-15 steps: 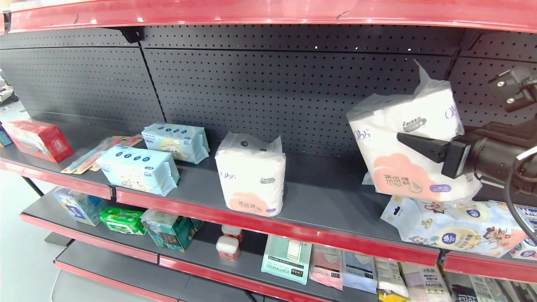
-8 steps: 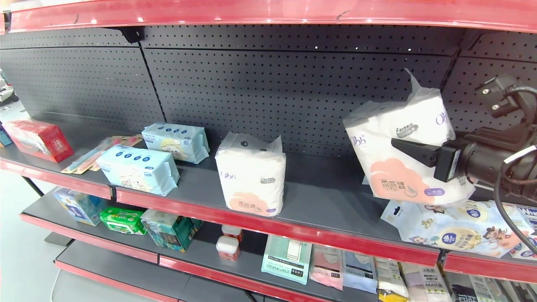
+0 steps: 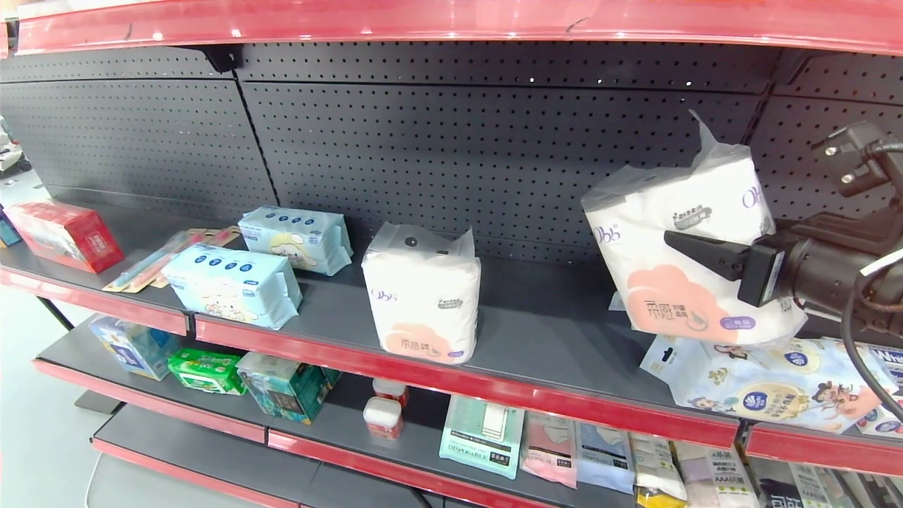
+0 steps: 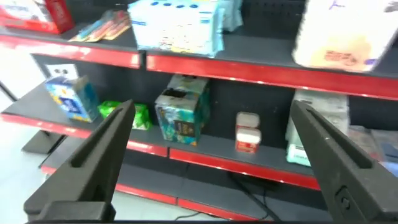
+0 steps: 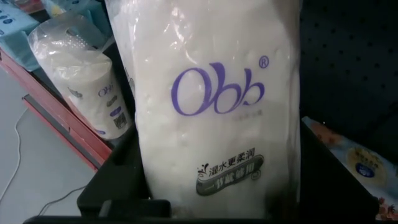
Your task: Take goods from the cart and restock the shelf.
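Note:
My right gripper (image 3: 705, 255) is shut on a white tissue pack (image 3: 677, 240) with a pink cloud print, held tilted in the air above the right part of the dark shelf (image 3: 550, 331). In the right wrist view this tissue pack (image 5: 217, 112) sits squeezed between the two black fingers. A second, matching tissue pack (image 3: 422, 291) stands upright near the shelf's front edge at the middle; the same standing pack (image 5: 81, 74) appears in the right wrist view. My left gripper (image 4: 211, 155) hangs open in front of the lower shelves, its fingers wide apart with nothing between them.
Two light blue tissue packs (image 3: 233, 282) and a red box (image 3: 63, 234) lie on the shelf's left part. A flat cartoon-printed bag (image 3: 769, 381) lies under the held pack. Lower shelves carry small boxes (image 3: 282, 384) and flat packets (image 3: 483, 434). A perforated back panel (image 3: 458, 141) closes the shelf behind.
The right gripper with the tissue pack shifted left and slightly down, then came back a little to the right. The left gripper and shelf goods stayed put.

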Robot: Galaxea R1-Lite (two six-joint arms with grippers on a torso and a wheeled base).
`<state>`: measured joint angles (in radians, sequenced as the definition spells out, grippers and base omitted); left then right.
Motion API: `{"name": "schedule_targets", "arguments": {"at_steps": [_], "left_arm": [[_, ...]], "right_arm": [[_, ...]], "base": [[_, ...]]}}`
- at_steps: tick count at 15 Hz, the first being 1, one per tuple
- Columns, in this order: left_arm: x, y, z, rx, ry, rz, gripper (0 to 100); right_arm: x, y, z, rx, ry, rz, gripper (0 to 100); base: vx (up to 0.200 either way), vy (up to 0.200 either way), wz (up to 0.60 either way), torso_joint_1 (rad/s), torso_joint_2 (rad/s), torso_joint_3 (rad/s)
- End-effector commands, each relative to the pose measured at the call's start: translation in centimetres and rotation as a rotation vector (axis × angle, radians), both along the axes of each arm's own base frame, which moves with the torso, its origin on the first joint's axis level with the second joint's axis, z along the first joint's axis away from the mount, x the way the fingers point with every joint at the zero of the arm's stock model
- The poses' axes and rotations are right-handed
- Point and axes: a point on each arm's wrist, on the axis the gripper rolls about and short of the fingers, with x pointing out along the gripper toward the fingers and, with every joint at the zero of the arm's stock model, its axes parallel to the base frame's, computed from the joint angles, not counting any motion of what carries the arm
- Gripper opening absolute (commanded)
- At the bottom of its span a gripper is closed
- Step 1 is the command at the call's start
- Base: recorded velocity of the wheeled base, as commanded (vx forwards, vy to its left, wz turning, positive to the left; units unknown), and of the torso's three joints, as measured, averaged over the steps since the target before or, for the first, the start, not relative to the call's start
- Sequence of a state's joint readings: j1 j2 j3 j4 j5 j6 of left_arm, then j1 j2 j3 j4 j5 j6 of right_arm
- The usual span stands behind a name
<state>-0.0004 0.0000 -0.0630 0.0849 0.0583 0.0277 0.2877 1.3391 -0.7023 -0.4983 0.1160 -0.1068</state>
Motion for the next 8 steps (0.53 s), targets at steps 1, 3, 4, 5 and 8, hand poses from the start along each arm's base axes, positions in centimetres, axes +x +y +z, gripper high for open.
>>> {"name": "schedule_targets", "arguments": {"at_steps": [1,3,4,5,8], "left_arm": [[0.24,0.13,-0.29,-0.002,-0.021,0.057,100],[0.51,0.07,-0.31,-0.027,-0.076,0.028,100],[0.51,-0.08,-0.45,-0.027,-0.063,-0.034,100],[0.52,-0.08,-0.83,-0.025,-0.026,-0.033,100],[0.53,-0.08,-0.86,-0.033,-0.022,-0.036,100]], "right_arm": [[-0.13,-0.02,0.23,0.004,-0.009,0.001,0],[-0.12,-0.19,0.22,0.005,-0.008,-0.007,0],[-0.18,-0.38,0.32,0.005,-0.013,-0.014,0],[-0.09,-0.56,0.29,0.005,-0.012,-0.022,0],[0.06,-0.55,0.17,0.005,-0.007,-0.022,0]], "base": [[0.000,0.000,0.00,0.000,0.00,0.000],[0.000,0.000,0.00,0.000,0.00,0.000],[0.000,0.000,0.00,0.000,0.00,0.000],[0.000,0.000,0.00,0.000,0.00,0.000],[0.000,0.000,0.00,0.000,0.00,0.000]]}}
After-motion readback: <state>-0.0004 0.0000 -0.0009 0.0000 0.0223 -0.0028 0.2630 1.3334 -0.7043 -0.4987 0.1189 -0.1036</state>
